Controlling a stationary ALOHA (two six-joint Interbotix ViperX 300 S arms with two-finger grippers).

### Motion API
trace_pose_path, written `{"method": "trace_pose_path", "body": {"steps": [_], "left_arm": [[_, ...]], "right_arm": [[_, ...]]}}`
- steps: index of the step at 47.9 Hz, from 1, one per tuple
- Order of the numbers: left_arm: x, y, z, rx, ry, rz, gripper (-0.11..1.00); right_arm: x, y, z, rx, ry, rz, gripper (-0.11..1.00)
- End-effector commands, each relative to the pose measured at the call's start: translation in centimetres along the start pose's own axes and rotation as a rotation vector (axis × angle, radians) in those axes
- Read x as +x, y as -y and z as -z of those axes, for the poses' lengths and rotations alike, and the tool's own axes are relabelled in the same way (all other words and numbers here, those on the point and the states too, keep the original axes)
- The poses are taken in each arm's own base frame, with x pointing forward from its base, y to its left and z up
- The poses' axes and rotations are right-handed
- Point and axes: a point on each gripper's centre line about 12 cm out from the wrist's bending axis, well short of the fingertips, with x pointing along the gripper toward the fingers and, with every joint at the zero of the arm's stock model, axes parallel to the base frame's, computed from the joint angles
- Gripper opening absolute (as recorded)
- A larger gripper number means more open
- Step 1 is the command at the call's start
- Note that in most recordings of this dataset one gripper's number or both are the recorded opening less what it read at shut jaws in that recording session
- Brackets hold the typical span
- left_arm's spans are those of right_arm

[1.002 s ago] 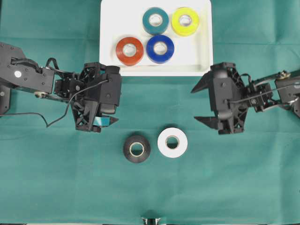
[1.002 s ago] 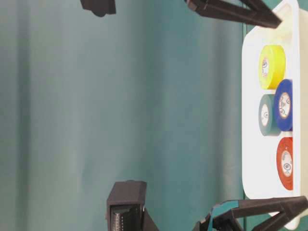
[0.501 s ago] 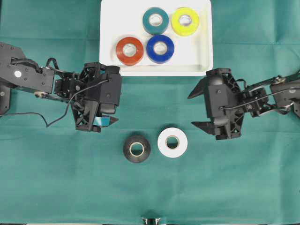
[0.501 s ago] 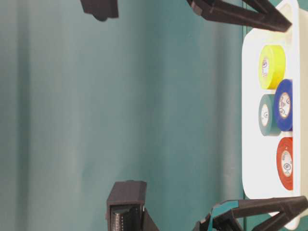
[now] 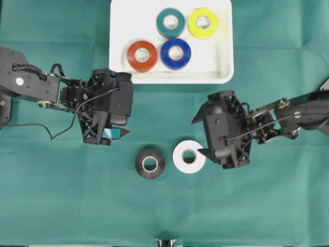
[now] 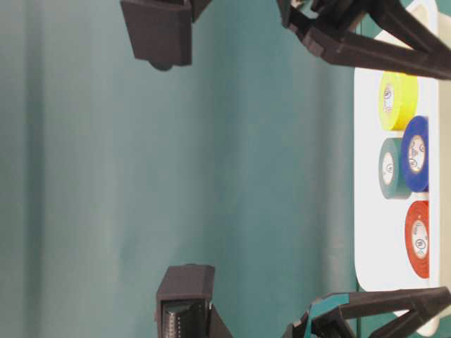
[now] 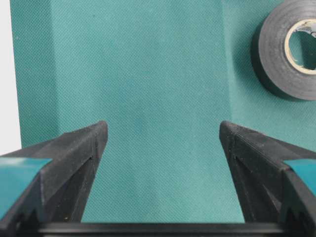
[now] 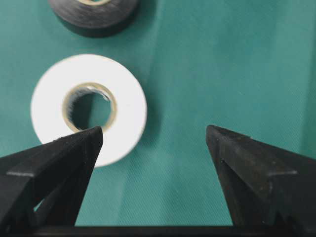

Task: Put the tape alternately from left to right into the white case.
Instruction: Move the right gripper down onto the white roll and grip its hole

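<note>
The white case [image 5: 119, 31] at the back holds teal [image 5: 170, 22], yellow [image 5: 203, 23], orange-red [image 5: 142, 55] and blue [image 5: 176, 53] tape rolls. A black roll [image 5: 150, 163] and a white roll [image 5: 189, 156] lie flat on the green cloth in front. My right gripper [image 5: 196, 137] is open just right of the white roll. In the right wrist view one finger overlaps the white roll [image 8: 128, 103], and the roll's right part shows between the jaws [image 8: 154, 129]. My left gripper [image 5: 128, 104] is open and empty, up-left of the black roll [image 7: 269, 49].
The green cloth [image 5: 61, 195] covers the whole table. The case's front rim [image 5: 169, 80] runs behind the two grippers. A cable [image 5: 61, 133] trails from the left arm across the cloth.
My right gripper has moved left and toward the front, from beside the case's corner to right beside the white roll. The left arm and all rolls have stayed put.
</note>
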Motion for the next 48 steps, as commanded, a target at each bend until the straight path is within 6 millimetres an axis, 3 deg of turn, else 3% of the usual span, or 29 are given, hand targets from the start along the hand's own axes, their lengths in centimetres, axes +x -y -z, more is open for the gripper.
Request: {"method": "trace_pose_path", "body": {"steps": [1,16,48], "left_arm": [[-0.6,0.1,-1.0,0.003,0.037,0.002,0.94],[-0.5,0.1,-1.0,0.003,0.038,0.002,0.94],[-0.6,0.1,-1.0,-0.001,0.038,0.002,0.94]], "right_arm": [[-0.1,-0.7,-1.4,-0.002,0.035,-0.016,0.83],[0.6,-0.9,-1.4,-0.006,0.024,-0.016,0.83],[4.9,-0.9,-0.1,-0.010,-0.067,-0.003,0.83]]}}
